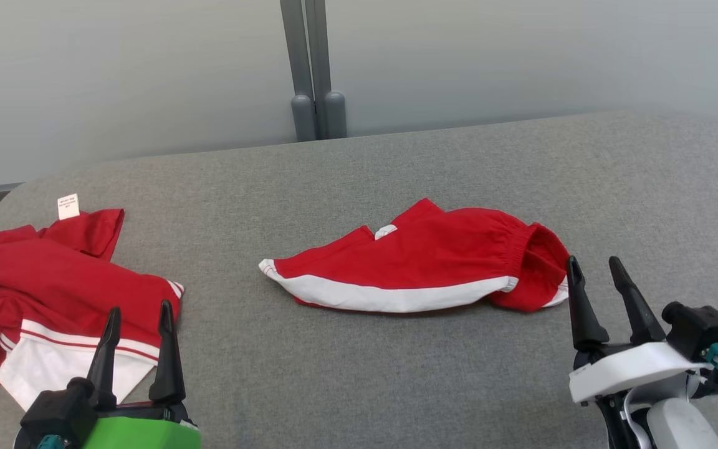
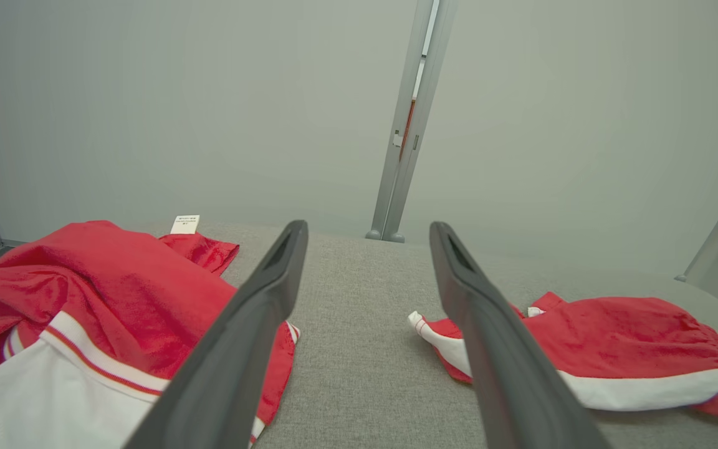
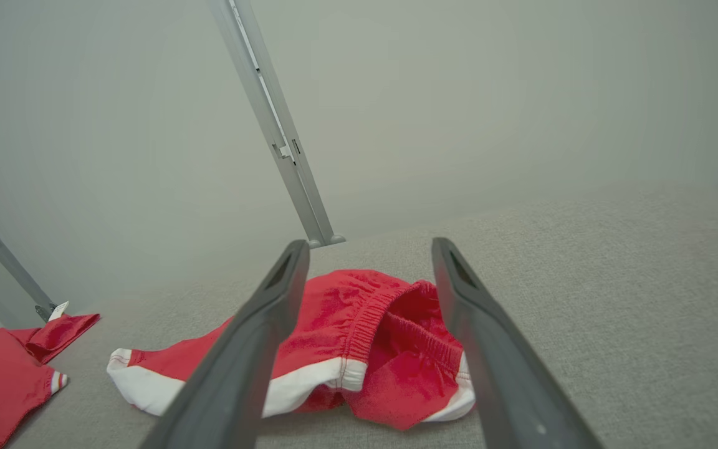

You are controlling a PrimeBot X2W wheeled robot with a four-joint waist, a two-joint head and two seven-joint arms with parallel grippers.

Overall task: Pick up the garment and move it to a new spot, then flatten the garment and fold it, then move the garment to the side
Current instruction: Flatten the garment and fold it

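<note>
Leftward, shirt edge-cropped; shorts whole.

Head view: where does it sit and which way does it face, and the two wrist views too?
Head: high on the robot, looking forward and down at the grey table; shorts in the middle, shirt at left; left gripper and right gripper show, both open.
Left wrist: low over the table, looking along its own fingers, between shirt and shorts, toward the wall.
Right wrist: low, looking along its own fingers at the shorts' waistband.
Shared: all three show both garments and the post.
</note>
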